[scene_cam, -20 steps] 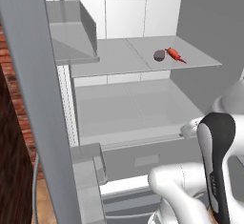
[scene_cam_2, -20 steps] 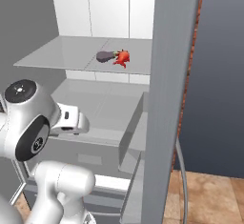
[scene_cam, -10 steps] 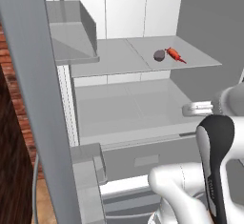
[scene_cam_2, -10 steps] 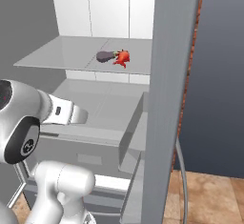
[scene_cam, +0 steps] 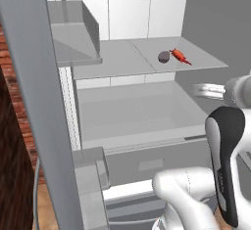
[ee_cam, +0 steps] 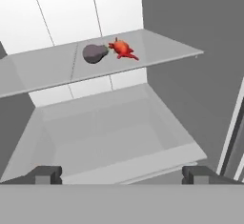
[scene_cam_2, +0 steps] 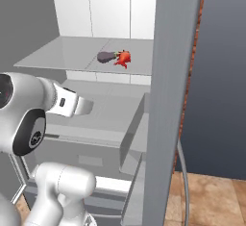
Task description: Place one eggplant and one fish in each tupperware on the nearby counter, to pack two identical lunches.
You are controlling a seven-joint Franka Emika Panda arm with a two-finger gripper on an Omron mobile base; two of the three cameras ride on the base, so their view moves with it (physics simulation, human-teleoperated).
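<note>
A dull mauve-brown eggplant [scene_cam: 163, 57] [scene_cam_2: 105, 56] [ee_cam: 94, 53] lies on a grey fridge shelf [scene_cam: 117, 60] [ee_cam: 43, 68]. Touching its right side is a bright red-orange fish [scene_cam: 179, 56] [scene_cam_2: 124, 58] [ee_cam: 121, 48]. My gripper [ee_cam: 122, 174] is open with nothing between its fingertips [ee_cam: 45, 173]. It hovers in front of the fridge, lower than the shelf and well short of both items. In the left base view the white hand [scene_cam: 208, 90] sits right of the drawer. The tupperware and the counter are out of view.
Under the shelf lies a wide, shallow grey drawer [scene_cam: 132, 109] [ee_cam: 114, 132]. The open fridge door [scene_cam: 34, 102] [scene_cam_2: 170, 100] stands at the side, carrying a bin [scene_cam: 73, 28]. The fridge's grey side wall [ee_cam: 200, 23] borders the shelf on the right.
The hand has risen and reached forward toward the shelf, while the elbow has swung outward. Eggplant and fish have not moved. The jaws stay open.
</note>
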